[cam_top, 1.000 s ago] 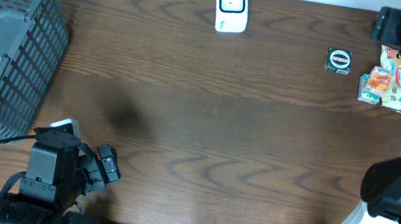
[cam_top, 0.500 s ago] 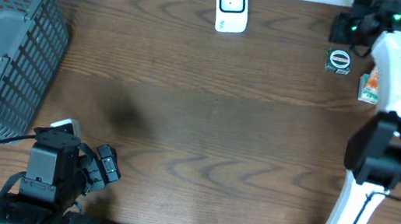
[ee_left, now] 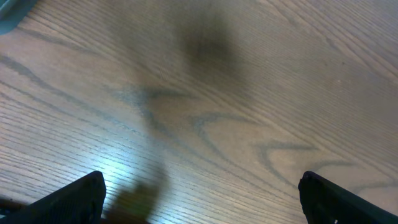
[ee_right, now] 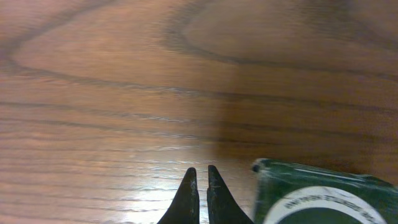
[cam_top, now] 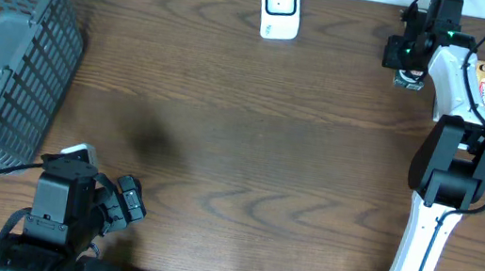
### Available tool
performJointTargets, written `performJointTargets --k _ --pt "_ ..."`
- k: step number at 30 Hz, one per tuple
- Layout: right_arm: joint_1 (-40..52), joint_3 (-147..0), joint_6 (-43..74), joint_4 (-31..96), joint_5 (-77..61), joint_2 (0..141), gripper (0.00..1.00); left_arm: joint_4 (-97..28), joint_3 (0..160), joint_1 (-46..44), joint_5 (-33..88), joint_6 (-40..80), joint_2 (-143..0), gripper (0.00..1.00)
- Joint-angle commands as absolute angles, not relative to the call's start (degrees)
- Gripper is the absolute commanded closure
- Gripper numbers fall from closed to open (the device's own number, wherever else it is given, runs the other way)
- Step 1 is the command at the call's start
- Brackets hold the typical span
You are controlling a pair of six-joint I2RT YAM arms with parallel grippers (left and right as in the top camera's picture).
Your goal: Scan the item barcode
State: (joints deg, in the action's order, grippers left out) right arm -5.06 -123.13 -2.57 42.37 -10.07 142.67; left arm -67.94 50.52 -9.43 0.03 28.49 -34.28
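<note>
The right gripper (ee_right: 200, 171) has its fingers pressed together on nothing, low over the dark brown wood-grain tabletop (cam_top: 224, 133). The small dark green box with a round white label (ee_right: 323, 196) lies just beside them at three o'clock, ungrasped, so the fingers likely must part and shift. Seen from overhead, the box sits at one o'clock and the white barcode scanner (cam_top: 279, 8) at twelve. The left gripper (ee_left: 202, 196), spread wide, seems parked at seven.
</note>
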Motion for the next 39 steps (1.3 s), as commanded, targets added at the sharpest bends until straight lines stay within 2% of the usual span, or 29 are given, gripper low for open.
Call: performJointTargets --k 1,5,20,39 --pt "-4.9 -123.2 -2.8 42.6 -2.6 143.6 0.99 -68.1 50.5 -9.3 -0.5 28.4 -34.1 0.02" --pt "-5.1 -123.2 -2.8 43.1 -0.8 143.6 0.99 -68.1 50.5 -9.3 -0.5 28.4 -34.1 0.02" --pt "-5.2 -123.1 -2.8 43.5 -7.7 143.6 0.99 -68.1 50.5 -9.3 -0.5 28.4 -34.1 0.02" --pt "-9.3 -121.7 1.1 49.0 8.0 143.3 0.99 -68.1 50.5 -9.3 -0.5 28.4 -34.1 0.02"
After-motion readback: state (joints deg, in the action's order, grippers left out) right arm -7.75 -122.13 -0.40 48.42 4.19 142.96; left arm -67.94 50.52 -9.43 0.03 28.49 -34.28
